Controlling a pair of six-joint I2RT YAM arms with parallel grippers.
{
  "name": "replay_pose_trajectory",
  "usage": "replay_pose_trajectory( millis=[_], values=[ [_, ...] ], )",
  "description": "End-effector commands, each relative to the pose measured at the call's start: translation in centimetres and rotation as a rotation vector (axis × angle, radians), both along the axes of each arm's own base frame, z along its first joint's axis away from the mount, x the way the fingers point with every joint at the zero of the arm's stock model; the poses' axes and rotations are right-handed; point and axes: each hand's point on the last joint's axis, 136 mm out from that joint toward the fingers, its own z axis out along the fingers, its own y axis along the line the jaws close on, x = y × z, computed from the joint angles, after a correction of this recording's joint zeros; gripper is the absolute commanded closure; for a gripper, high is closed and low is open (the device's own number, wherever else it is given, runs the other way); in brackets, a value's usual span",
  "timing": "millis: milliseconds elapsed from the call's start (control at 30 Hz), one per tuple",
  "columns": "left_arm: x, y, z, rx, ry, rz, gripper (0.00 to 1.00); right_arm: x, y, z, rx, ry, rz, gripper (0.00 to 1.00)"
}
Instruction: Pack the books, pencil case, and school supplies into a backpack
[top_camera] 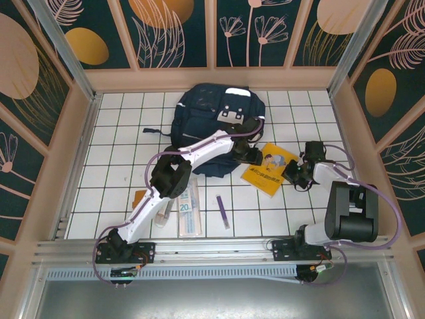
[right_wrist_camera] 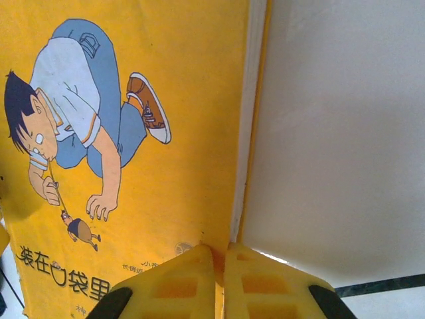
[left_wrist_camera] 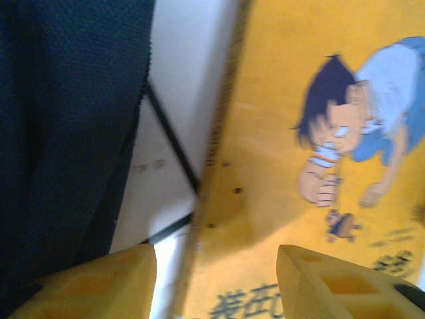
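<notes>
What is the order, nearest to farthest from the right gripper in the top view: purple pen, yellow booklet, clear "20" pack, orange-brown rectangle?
From the right gripper:
1. yellow booklet, held in it.
2. purple pen, to its left.
3. clear "20" pack, further left.
4. orange-brown rectangle, farthest left.

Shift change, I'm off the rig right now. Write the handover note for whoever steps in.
Left hand: open, straddling the booklet's edge next to the backpack.
Right hand: shut on the booklet's opposite edge.
Things: the booklet is just in front of the backpack. The pen, 20 pack and orange book lie loose nearer the front.
Done: nothing seen packed.
Left: everything, probably the booklet first.
</notes>
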Motion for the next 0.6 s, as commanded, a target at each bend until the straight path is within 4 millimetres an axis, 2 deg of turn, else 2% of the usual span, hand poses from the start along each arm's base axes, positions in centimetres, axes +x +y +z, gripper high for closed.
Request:
replay_pose_trajectory(
  millis=[0, 67, 100, 167, 233, 300, 433, 567],
  values=[
    [0.9, 3.8, -0.4, 0.166, -0.054, 0.046, 0.49, -1.2, -1.3, -1.8, -0.069, 0.066, 0.002, 0.94],
    [0.6, 3.3, -0.4, 0.128, -0.036, 0.027, 0.48, -1.2, -1.2, -1.8, -0.066, 0.063, 0.006, 0.95],
    [0.2, 2.1, -0.3, 0.065, -0.012, 0.004, 0.48, -1.1, -1.1, -1.8, -0.059, 0.059, 0.010, 0.95],
    [-2.1, 0.0, -0.9, -0.058, 0.101, -0.072, 0.48, -0.7, -0.4, -1.5, -0.027, 0.030, 0.035, 0.95],
    [-3.8, -1.5, -1.2, -0.145, 0.194, -0.132, 0.49, -0.4, 0.9, -0.9, 0.038, -0.007, 0.085, 0.94],
    [-4.6, -2.3, -1.1, -0.192, 0.243, -0.160, 0.50, -0.1, 2.2, -0.4, 0.103, -0.039, 0.125, 0.93],
    [-5.2, -3.8, 0.8, -0.313, 0.276, -0.205, 0.56, 0.1, 3.9, 0.2, 0.172, -0.078, 0.180, 0.94],
    [-5.4, -5.0, 3.1, -0.421, 0.275, -0.213, 0.63, 0.1, 4.2, 0.4, 0.189, -0.087, 0.188, 0.94]
  ],
)
